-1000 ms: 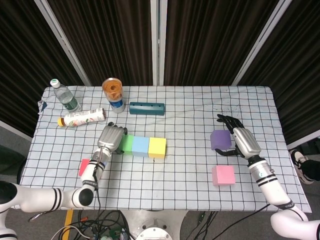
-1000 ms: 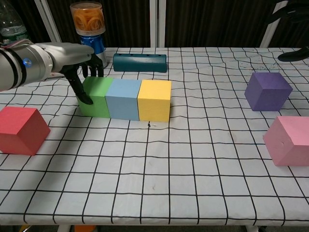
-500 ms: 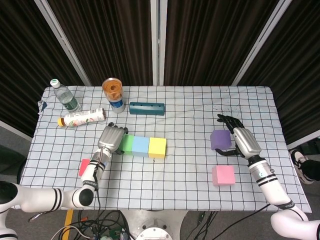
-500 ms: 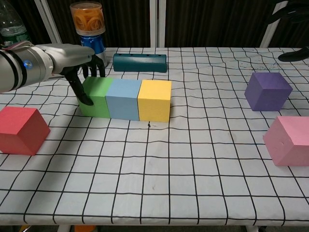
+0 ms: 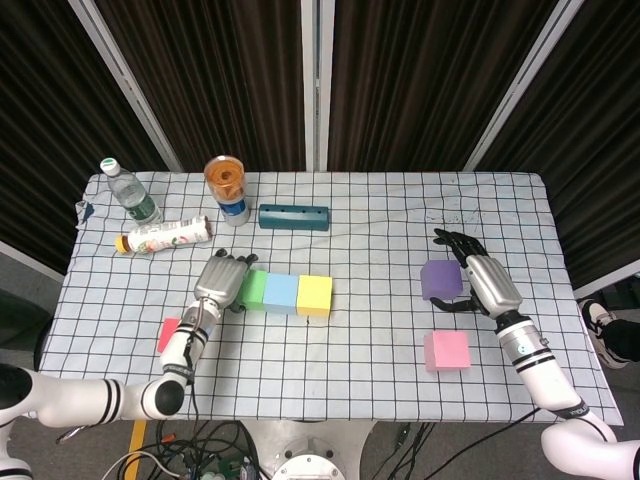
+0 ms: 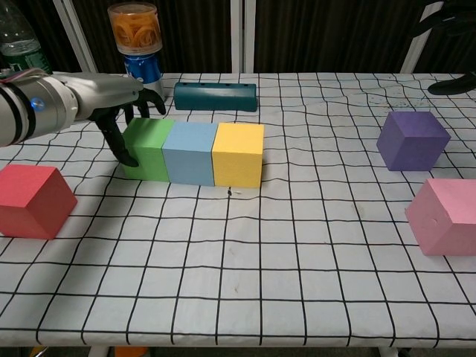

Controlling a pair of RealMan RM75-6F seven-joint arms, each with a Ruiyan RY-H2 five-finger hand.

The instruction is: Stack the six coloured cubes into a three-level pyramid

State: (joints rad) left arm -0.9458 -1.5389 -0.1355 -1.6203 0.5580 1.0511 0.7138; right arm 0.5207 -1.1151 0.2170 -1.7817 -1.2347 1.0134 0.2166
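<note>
Green (image 5: pixel 255 288), blue (image 5: pixel 282 291) and yellow (image 5: pixel 314 294) cubes form a tight row at mid-table; the chest view shows them as green cube (image 6: pixel 149 147), blue cube (image 6: pixel 191 152) and yellow cube (image 6: pixel 238 154). My left hand (image 5: pixel 222 278) is open at the green cube's left end, its fingers (image 6: pixel 120 141) hanging beside that face. A red cube (image 5: pixel 168 333) lies near the front left. My right hand (image 5: pixel 480 285) is open just right of the purple cube (image 5: pixel 439 279), fingers stretched along it. A pink cube (image 5: pixel 447 350) lies in front of the purple one.
At the back left stand a water bottle (image 5: pixel 130 195) and an orange-filled canister (image 5: pixel 227 185), with a lying bottle (image 5: pixel 165 236) in front of them. A teal box (image 5: pixel 294 216) lies behind the cube row. The checked cloth ends near the pink cube (image 6: pixel 446 216).
My left hand has drawn slightly to the left, away from the green cube's top edge. The right hand and all cubes have stayed put.
</note>
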